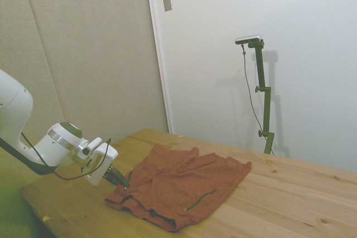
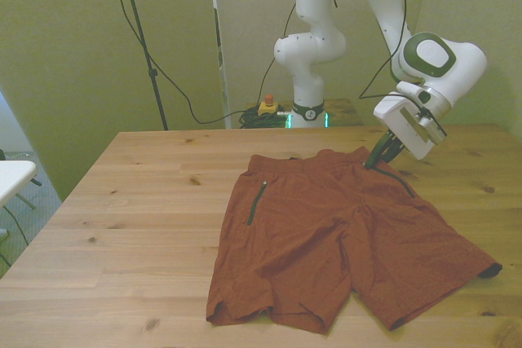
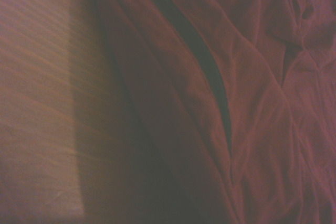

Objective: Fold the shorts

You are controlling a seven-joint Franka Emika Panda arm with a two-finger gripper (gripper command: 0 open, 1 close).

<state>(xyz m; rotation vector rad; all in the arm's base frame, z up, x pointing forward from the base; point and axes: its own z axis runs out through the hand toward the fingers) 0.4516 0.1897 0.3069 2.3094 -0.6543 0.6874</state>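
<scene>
The shorts (image 2: 342, 230) lie flat on the table (image 2: 139, 201), waistband toward the far edge, legs toward the near edge. The gripper (image 2: 380, 155) pinches shut on the waistband corner at the front view's right.

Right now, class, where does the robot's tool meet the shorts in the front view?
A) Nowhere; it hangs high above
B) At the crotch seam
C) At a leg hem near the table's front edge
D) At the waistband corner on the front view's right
D: the tool sits at the waistband corner of the shorts, on the front view's right.
</scene>
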